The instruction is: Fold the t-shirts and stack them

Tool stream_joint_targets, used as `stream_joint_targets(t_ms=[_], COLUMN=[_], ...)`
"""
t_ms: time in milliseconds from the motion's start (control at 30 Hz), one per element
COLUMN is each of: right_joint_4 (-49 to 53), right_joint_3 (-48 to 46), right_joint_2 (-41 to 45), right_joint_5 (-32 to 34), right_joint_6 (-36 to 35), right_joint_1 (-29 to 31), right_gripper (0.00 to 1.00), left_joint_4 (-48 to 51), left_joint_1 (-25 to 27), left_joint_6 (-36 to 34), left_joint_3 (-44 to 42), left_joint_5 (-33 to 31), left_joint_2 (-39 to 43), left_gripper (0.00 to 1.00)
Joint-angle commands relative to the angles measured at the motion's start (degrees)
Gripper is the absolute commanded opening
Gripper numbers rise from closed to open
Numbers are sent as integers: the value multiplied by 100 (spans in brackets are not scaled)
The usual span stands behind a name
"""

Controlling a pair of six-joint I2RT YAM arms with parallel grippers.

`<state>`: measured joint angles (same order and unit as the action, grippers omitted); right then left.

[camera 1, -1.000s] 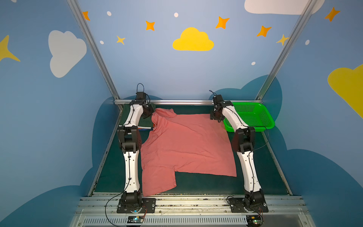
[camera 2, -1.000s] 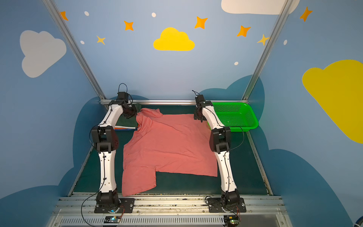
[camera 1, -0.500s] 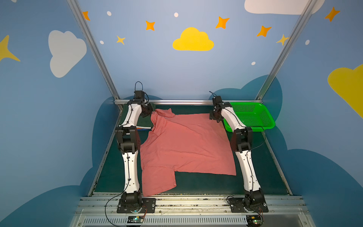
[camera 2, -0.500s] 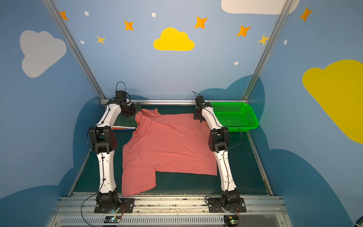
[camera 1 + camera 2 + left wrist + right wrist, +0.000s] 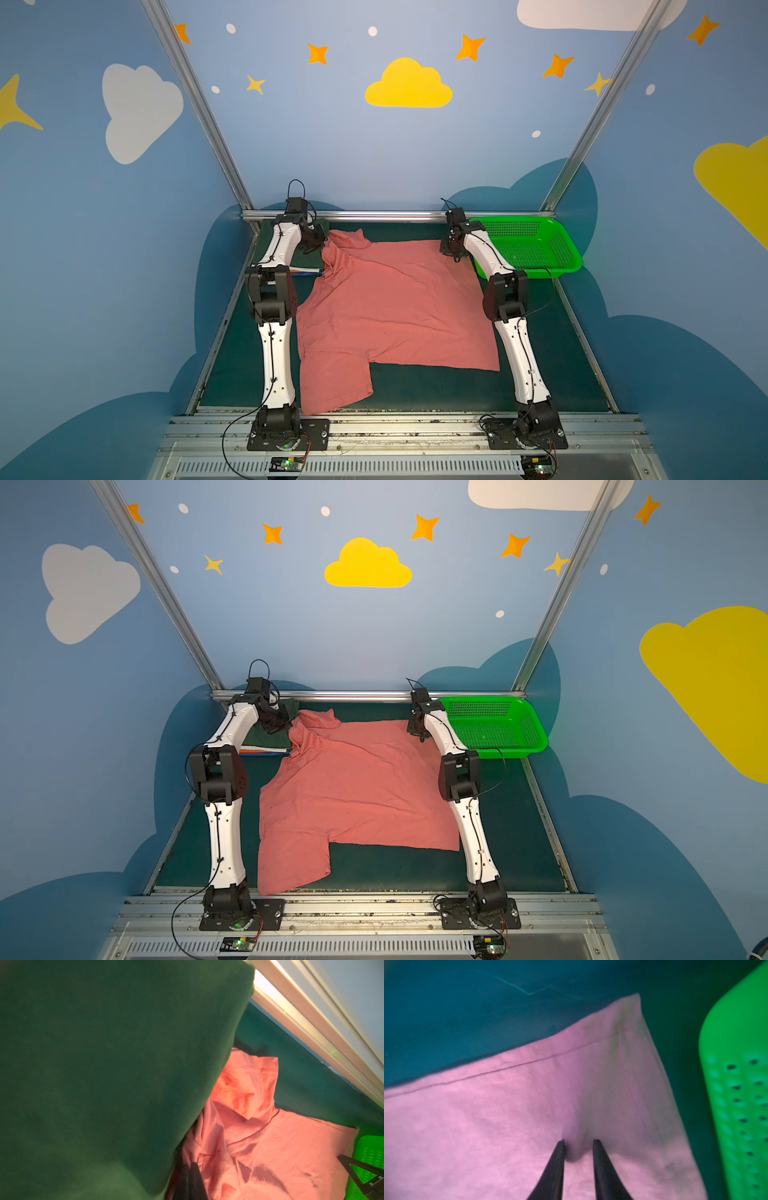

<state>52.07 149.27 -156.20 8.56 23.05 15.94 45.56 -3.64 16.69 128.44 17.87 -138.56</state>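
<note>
Right wrist view: my right gripper (image 5: 578,1142) is still open over the salmon-pink t-shirt (image 5: 508,1115). My left gripper (image 5: 190,1178) is shut, seemingly on its shoulder, so only that far corner looks ready for folding.

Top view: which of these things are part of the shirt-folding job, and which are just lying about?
Job:
- pink shirt, spread out
- green shirt, topping the folded stack

Lying about:
- basket, by the right arm
</note>
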Motion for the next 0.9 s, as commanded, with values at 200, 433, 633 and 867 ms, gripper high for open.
stream_joint_targets(t_ms=[200,433,633,867], right_joint_4=[137,-593,-645,-878], right_joint_3=[-154,-1461,-1982,-3055], right_joint_2=[252,1307,1780,2428], right_joint_5=[149,122,206,312], right_joint_6=[-317,-486,-682,-755], right_joint_1=[-59,-28,23,113], right_gripper=[0,0,0,0], left_joint_4=[-21,-21,-124,-604], left_joint_1=[13,9,5,12], left_joint_6=[-87,-120,-174,-203], left_joint_3=[121,170,-101,-1106], left_joint_5=[102,150,213,263], left_joint_2=[241,372,637,1290], left_gripper=[5,5,5,5])
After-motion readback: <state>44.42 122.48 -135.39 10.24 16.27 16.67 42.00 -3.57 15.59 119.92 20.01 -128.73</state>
